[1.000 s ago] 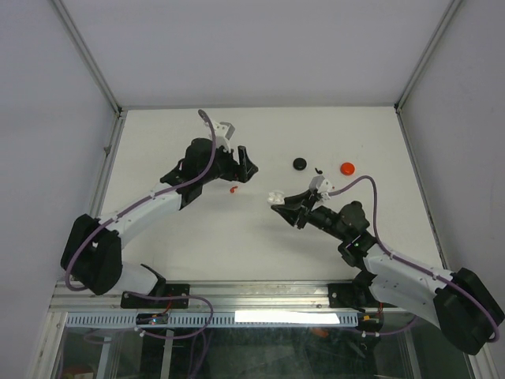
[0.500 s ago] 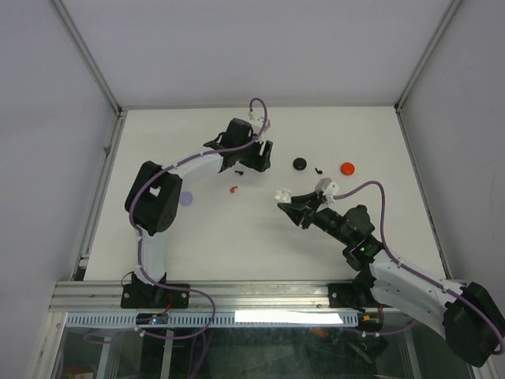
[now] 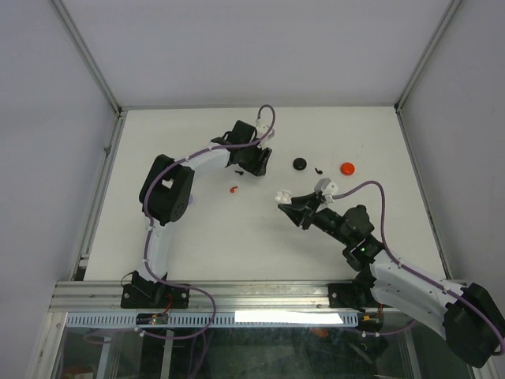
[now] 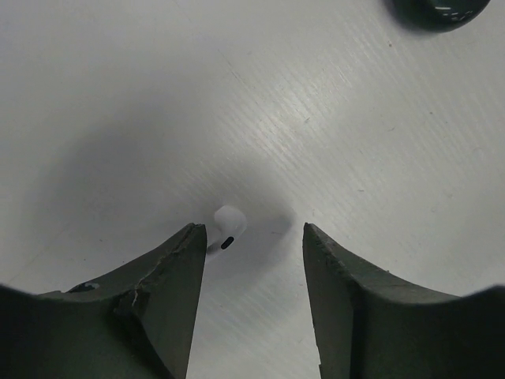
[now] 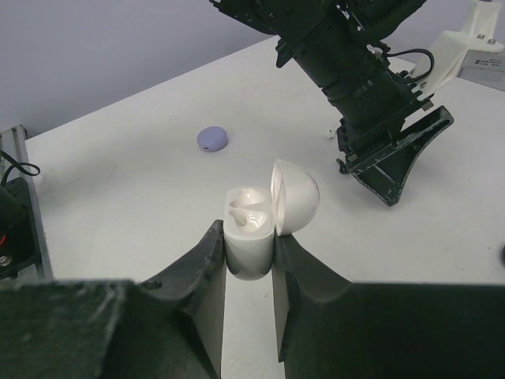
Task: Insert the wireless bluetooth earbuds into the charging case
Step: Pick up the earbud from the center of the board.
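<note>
A white earbud point(image 4: 227, 225) lies on the table just off the tip of one finger of my left gripper point(image 4: 251, 237), inside its open jaws. From above, the left gripper point(image 3: 254, 162) points down at the back middle and hides that bud. My right gripper point(image 5: 250, 251) is shut on the white charging case point(image 5: 251, 225), held upright with its lid point(image 5: 296, 196) swung open and both wells empty. In the top view the case point(image 3: 281, 194) sits at the right gripper's point(image 3: 286, 201) tips. A red earbud point(image 3: 233, 189) and a black earbud point(image 3: 318, 170) lie loose.
A black round case point(image 3: 300, 163) and a red round case point(image 3: 347, 167) sit at the back right. A lavender case point(image 5: 212, 139) lies beyond the left arm's elbow point(image 3: 166, 189). White walls enclose the table on three sides.
The left arm folded its elbow and carried its gripper right, down over the white earbud, with the jaws narrowing. The right gripper with the case shifted slightly right.
</note>
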You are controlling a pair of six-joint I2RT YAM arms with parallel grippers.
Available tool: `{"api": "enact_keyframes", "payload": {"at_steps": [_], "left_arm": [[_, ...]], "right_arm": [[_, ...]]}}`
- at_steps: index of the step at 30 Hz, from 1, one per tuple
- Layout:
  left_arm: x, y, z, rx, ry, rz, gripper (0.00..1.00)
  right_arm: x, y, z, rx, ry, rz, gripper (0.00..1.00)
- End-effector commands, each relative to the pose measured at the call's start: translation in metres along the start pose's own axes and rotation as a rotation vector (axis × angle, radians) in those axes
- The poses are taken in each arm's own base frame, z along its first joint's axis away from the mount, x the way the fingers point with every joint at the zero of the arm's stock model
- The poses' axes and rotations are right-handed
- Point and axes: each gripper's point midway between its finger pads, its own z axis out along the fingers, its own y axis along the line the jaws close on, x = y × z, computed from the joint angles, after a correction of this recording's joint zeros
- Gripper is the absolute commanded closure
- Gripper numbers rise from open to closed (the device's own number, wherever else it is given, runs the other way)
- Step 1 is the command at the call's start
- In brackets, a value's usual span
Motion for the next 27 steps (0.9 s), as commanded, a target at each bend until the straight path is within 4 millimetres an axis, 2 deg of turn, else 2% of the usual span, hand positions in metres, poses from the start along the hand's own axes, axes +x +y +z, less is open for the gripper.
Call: {"api": "enact_keyframes", "payload": {"at_steps": [1, 5, 10, 17, 23, 27], "left_arm": [[-0.018, 0.002, -0.001, 0.021, -0.036, 0.038, 0.49], [-0.011, 0.004, 0.000, 0.007, -0.020, 0.031, 0.55], [0.004, 0.008, 0.002, -0.029, 0.013, 0.028, 0.69], [0.019, -0.001, -0.001, -0.057, 0.045, 0.029, 0.89], [0.048, -0.023, -0.016, -0.094, 0.097, -0.044, 0.92], [0.079, -0.037, -0.034, -0.142, 0.162, -0.116, 0.92]], "right_arm": [[-0.016, -0.004, 0.000, 0.018, -0.056, -0.035, 1.00], [-0.019, -0.003, -0.002, 0.018, -0.065, -0.037, 1.00], [-0.021, -0.003, -0.003, 0.017, -0.073, -0.039, 1.00], [-0.026, -0.002, -0.009, 0.034, -0.081, -0.011, 1.00], [-0.027, 0.001, -0.013, 0.029, -0.080, 0.009, 1.00], [-0.026, 0.003, -0.014, 0.018, -0.070, 0.020, 1.00]]}}
